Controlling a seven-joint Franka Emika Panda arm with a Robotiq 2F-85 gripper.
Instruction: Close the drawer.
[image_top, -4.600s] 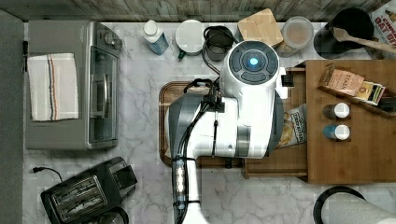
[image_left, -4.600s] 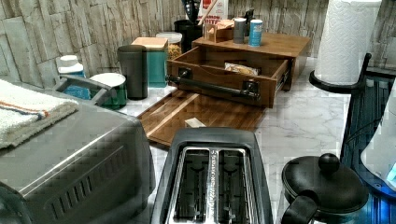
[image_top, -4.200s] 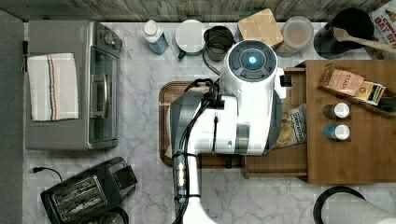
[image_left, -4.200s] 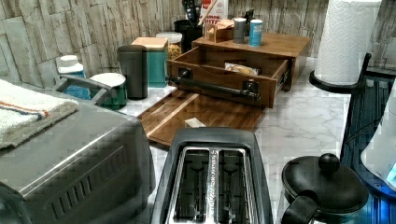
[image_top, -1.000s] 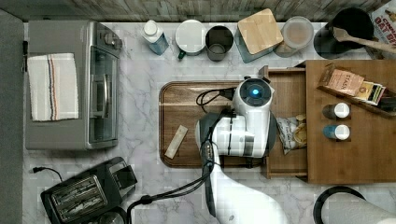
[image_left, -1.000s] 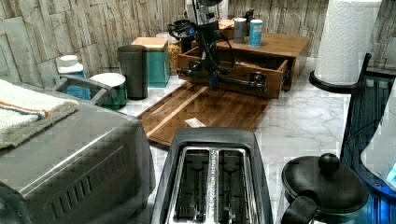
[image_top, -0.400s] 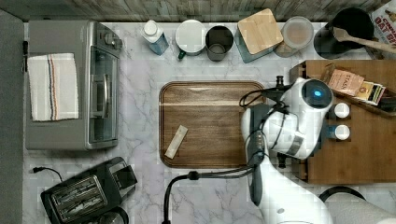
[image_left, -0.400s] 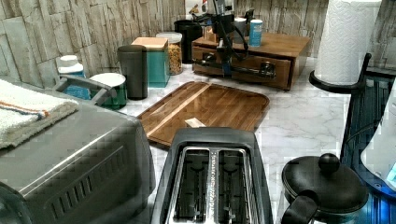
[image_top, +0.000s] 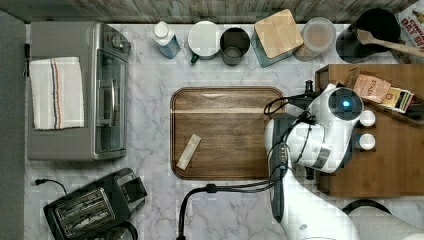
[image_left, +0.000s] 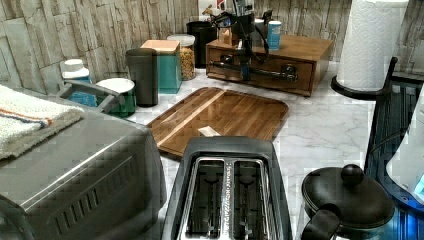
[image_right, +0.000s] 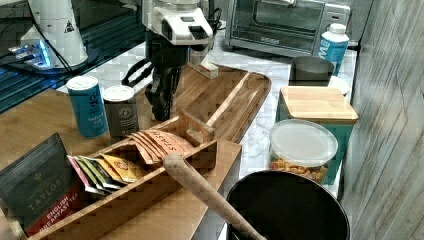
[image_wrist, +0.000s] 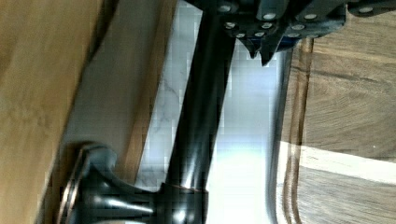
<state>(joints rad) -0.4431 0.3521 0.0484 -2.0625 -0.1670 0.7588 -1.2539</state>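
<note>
Looking at it biggest to smallest:
Counter (image_top: 150, 200): marble, crowded with a toaster oven and jars, nothing in the arm's way.
Cabinet (image_left: 300, 50): wooden box at the far end in the left view, tea boxes and bottles on top.
Tray (image_top: 225, 132): sat partly under the pulled-out drawer a second ago, now lies fully uncovered.
Drawer (image_left: 260, 67): was sticking out over the tray a second ago, now its front sits flush with the cabinet. I'd call the task basically done.
Handle (image_wrist: 201, 107): black bar, just beside the fingers.
Gripper (image_left: 244, 65): right at the handle; it's pinched shut.
</note>
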